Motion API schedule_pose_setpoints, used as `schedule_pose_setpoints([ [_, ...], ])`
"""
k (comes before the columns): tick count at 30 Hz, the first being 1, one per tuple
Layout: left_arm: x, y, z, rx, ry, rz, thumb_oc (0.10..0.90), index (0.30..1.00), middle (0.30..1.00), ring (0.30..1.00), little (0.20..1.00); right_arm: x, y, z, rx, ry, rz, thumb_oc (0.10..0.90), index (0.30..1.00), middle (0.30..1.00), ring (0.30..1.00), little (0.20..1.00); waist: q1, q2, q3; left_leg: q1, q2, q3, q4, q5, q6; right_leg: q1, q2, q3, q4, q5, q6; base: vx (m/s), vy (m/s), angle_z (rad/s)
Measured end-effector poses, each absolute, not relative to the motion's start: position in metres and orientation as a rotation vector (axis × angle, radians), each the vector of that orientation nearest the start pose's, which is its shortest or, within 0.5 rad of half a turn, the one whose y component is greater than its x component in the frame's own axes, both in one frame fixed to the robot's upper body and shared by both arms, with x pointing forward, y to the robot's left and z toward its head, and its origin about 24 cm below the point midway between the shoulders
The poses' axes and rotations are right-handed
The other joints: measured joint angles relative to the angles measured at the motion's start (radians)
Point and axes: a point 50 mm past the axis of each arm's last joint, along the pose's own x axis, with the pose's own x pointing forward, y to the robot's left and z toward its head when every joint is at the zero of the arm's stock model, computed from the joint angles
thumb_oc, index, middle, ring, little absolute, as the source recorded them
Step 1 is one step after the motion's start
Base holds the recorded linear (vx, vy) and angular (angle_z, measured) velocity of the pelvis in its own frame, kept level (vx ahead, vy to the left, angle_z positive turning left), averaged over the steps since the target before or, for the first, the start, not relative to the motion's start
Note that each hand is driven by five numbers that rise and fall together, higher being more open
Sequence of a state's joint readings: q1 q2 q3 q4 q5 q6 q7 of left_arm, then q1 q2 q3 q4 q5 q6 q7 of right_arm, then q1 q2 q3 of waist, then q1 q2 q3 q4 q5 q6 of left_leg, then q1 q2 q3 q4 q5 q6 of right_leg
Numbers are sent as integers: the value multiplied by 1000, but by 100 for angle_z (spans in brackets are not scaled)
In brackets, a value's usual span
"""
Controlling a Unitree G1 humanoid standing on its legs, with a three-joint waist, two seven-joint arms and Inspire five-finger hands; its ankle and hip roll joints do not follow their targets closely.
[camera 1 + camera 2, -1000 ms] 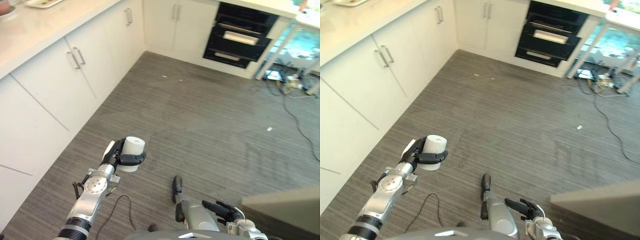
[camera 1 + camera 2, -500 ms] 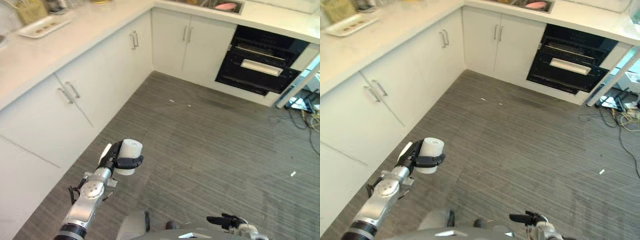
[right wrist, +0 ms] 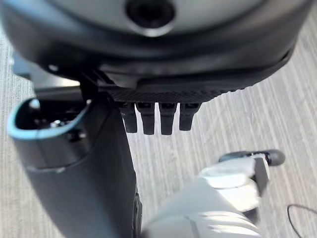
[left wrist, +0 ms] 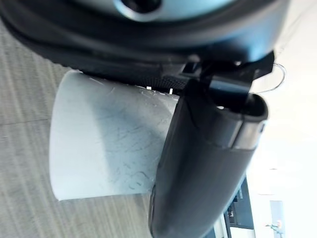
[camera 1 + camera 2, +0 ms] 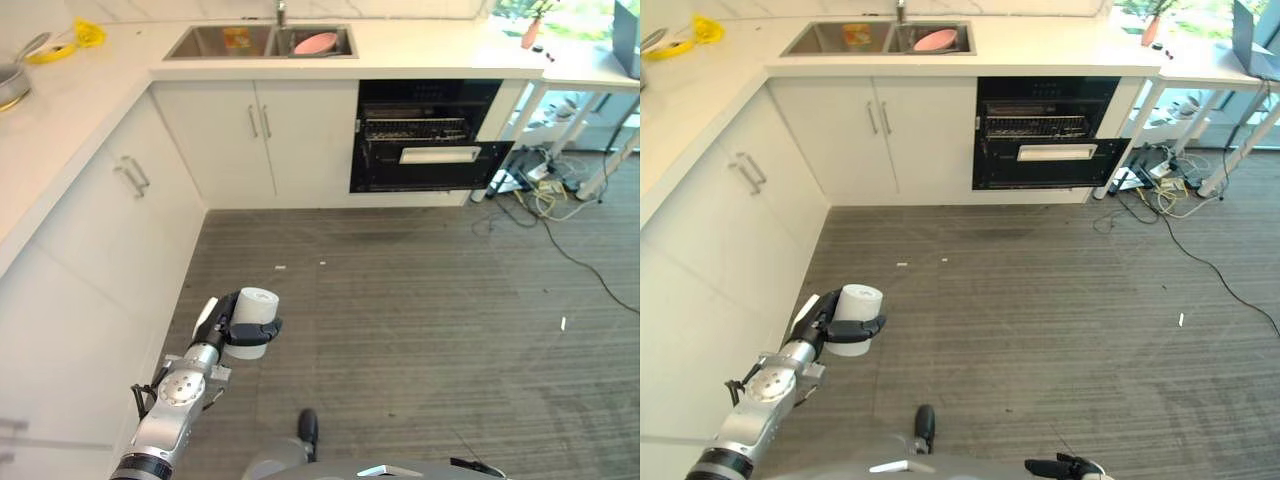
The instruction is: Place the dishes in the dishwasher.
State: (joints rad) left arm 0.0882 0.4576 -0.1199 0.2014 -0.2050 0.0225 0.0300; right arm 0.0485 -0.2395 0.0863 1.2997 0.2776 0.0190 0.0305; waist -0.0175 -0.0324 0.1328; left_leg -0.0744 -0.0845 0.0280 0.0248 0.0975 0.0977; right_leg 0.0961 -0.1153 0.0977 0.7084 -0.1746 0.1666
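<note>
Fingers of the left hand curl round a white cup, well apart from the open dishwasher; loading remains undone.

Home kitchen, sink, white cabinets, dishwasher

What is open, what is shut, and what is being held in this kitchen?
White cup: upside down, held above the floor.
Left hand: shut on the cup.
Right hand: open, holding nothing.
Dishwasher: door partly open, rack showing.
Cabinet doors: shut.
Sink: holds a pink dish.
</note>
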Motion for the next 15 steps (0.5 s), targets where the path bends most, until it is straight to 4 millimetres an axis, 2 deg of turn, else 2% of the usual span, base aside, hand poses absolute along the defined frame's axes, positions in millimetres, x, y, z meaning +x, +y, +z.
schedule_pose_setpoints([
  [1, 227, 238, -5, 271, 311, 5, 400, 300, 300, 300, 300, 59, -239, -167, 10, 1315, -249, 800, 900, 900, 900, 900, -2, -9, 16, 21, -8, 11, 5, -26, 33, -76, -9, 5, 93, 14, 21, 297, 306, -20],
  [2, 228, 240, -3, 272, 304, 15, 400, 300, 300, 300, 300, 70, -241, -165, 10, 1282, -254, 800, 900, 900, 900, 900, -8, 4, 36, 49, -11, 21, 9, -60, 57, -150, -14, -5, 164, 13, 20, 350, 273, -40],
  [3, 228, 239, -4, 261, 306, 22, 400, 300, 300, 300, 300, 81, -244, -162, 0, 1243, -256, 800, 900, 900, 900, 900, -9, 20, 53, 88, -6, 30, 9, -88, 72, -214, -20, -44, 213, 6, 5, 349, 208, -42],
  [4, 225, 238, -6, 252, 315, 20, 400, 300, 300, 300, 300, 84, -248, -160, -7, 1222, -267, 800, 900, 900, 900, 900, -11, 33, 60, 135, 0, 34, -14, -99, 65, -257, -12, -86, 208, -20, -26, 367, 139, -31],
  [5, 222, 237, -8, 249, 321, 17, 400, 300, 300, 300, 300, 87, -252, -158, -21, 1208, -267, 800, 900, 900, 900, 900, -16, 49, 63, 171, 3, 40, -47, -103, 57, -298, 0, -116, 163, -34, -44, 328, 101, -21],
  [7, 223, 237, -6, 249, 313, 8, 400, 300, 300, 300, 300, 94, -251, -156, -50, 1192, -232, 800, 900, 900, 900, 900, -21, 55, 71, 214, 9, 36, -86, -120, 24, -384, 65, -153, -92, -33, -60, 326, 63, -3],
  [8, 223, 237, -5, 249, 310, 8, 400, 300, 300, 300, 300, 94, -248, -157, -57, 1194, -216, 800, 900, 900, 900, 900, -26, 42, 72, 224, 6, 34, -97, -127, 22, -418, 83, -181, -211, -14, -64, 304, 53, 11],
  [9, 222, 238, -6, 254, 316, 8, 400, 300, 300, 300, 300, 94, -245, -158, -48, 1205, -204, 800, 900, 900, 900, 900, -26, 29, 79, 248, -5, 44, -115, -132, 3, -446, 77, -264, -357, 20, -70, 300, 50, 9],
  [11, 217, 239, -11, 268, 340, 6, 400, 300, 300, 300, 300, 87, -240, -161, -49, 1235, -191, 800, 900, 900, 900, 900, -24, 11, 81, 280, -24, 45, -115, -169, 5, -464, 61, -411, -532, 80, -71, 202, 20, -2],
  [12, 212, 239, -15, 266, 362, 6, 400, 300, 300, 300, 300, 83, -238, -162, -50, 1252, -189, 800, 900, 900, 900, 900, -24, 7, 80, 318, -28, 45, -113, -195, 0, -465, 59, -462, -559, 114, -76, 339, -5, 3],
  [13, 208, 239, -18, 264, 376, 2, 400, 300, 300, 300, 300, 78, -237, -164, -46, 1273, -191, 800, 900, 900, 900, 900, -34, 5, 77, 350, -28, 40, -113, -214, -18, -451, 57, -476, -552, 133, -88, 323, -6, 24],
  [14, 207, 236, -20, 258, 383, -10, 400, 300, 300, 300, 300, 71, -237, -165, -44, 1288, -194, 800, 900, 900, 900, 900, -35, 11, 74, 384, -17, 35, -112, -240, -44, -419, 59, -490, -533, 150, -131, 477, -16, 32],
  [15, 205, 230, -24, 243, 391, -18, 400, 300, 300, 300, 300, 60, -240, -167, -47, 1321, -208, 800, 900, 900, 900, 900, -30, 33, 61, 418, 4, 25, -103, -276, -56, -408, 69, -505, -506, 185, -182, 364, -34, 29],
])
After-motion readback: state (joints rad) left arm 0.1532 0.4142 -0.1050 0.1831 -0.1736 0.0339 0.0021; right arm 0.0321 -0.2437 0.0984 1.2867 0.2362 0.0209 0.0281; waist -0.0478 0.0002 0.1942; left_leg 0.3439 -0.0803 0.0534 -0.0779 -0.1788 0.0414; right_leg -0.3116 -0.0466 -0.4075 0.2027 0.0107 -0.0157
